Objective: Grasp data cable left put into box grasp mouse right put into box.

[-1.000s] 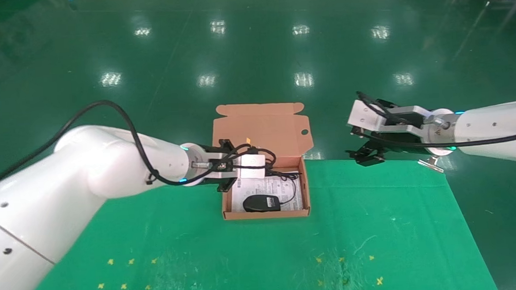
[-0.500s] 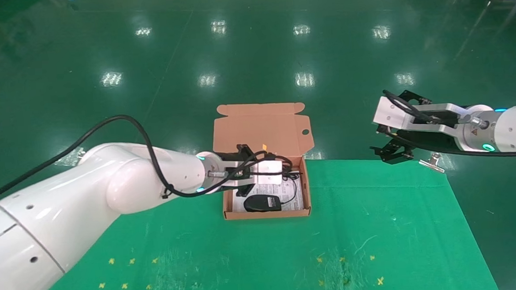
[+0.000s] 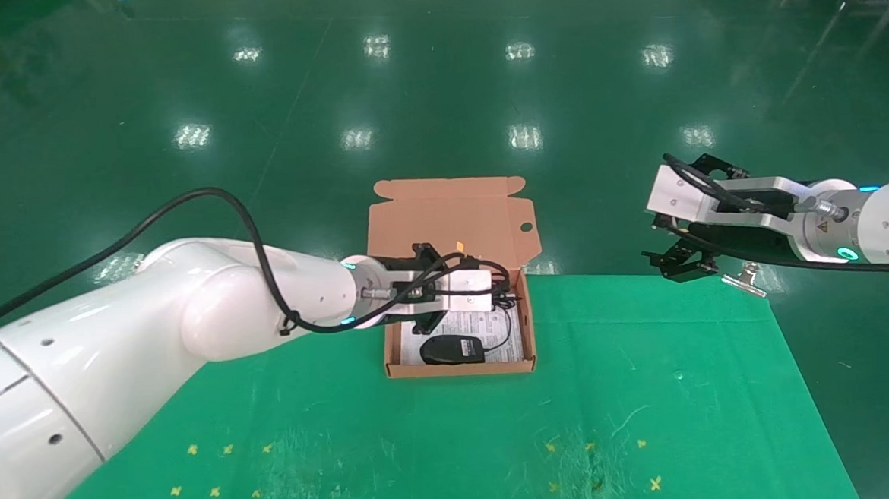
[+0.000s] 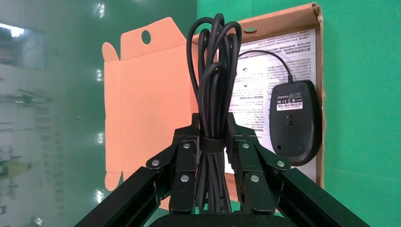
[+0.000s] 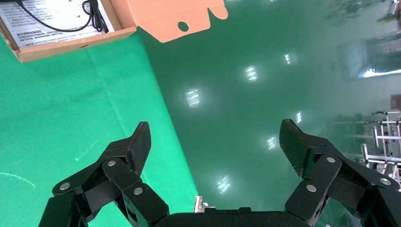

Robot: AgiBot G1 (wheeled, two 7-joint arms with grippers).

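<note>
data cable (image 4: pixel 213 90): black strapped loops | left gripper (image 4: pixel 213 161): clamped on it | right gripper (image 5: pixel 215 142): spread apart

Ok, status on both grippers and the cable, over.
Left gripper shut on data cable, over box. Mouse already inside. Right gripper open, off the table's far right. Nothing blocking.
</note>
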